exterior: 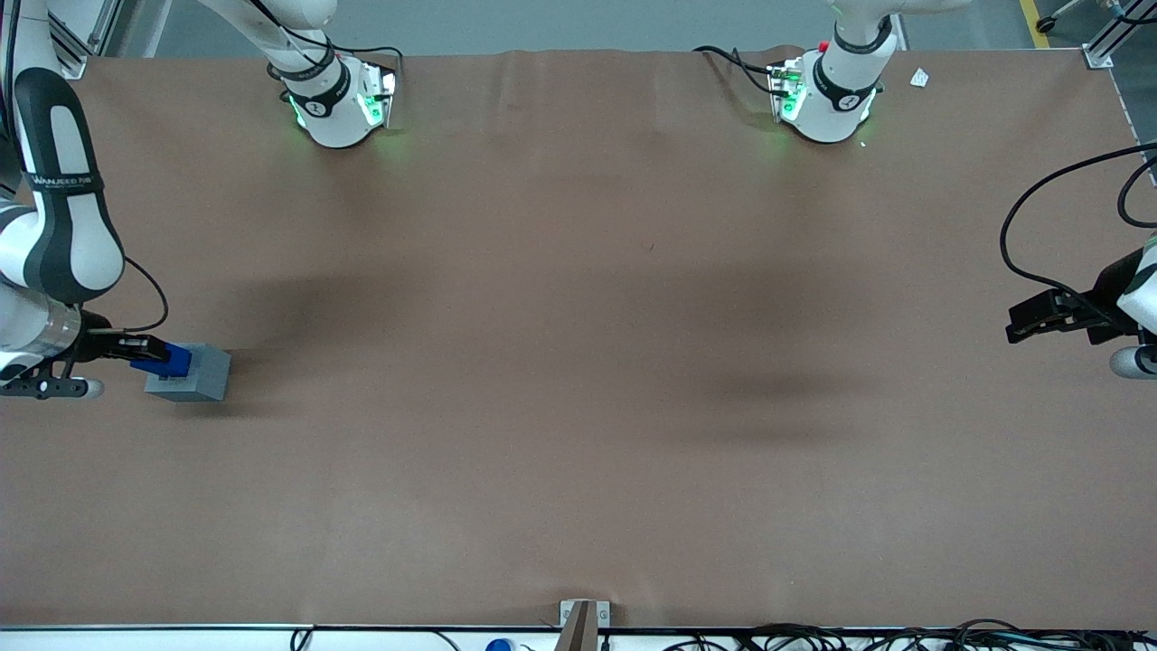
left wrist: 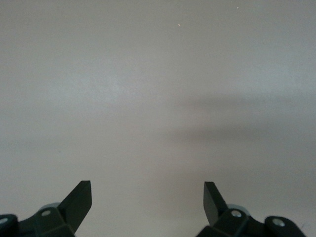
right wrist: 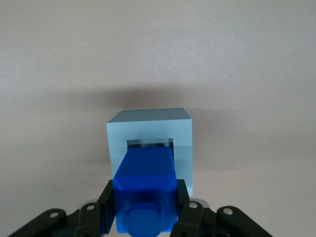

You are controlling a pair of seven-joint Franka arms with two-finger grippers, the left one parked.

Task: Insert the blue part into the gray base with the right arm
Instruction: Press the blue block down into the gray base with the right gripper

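Bare pale table surface with a faint shadow band.

Front view: high up, looking steeply down, we get the whole brown tabletop from well back. Right wrist view: close, looking out past the claw, clamped on the blue part, at the gray base. We see that same group small in the front view, at the working arm's end. Left wrist view: close, facing bare tabletop only.
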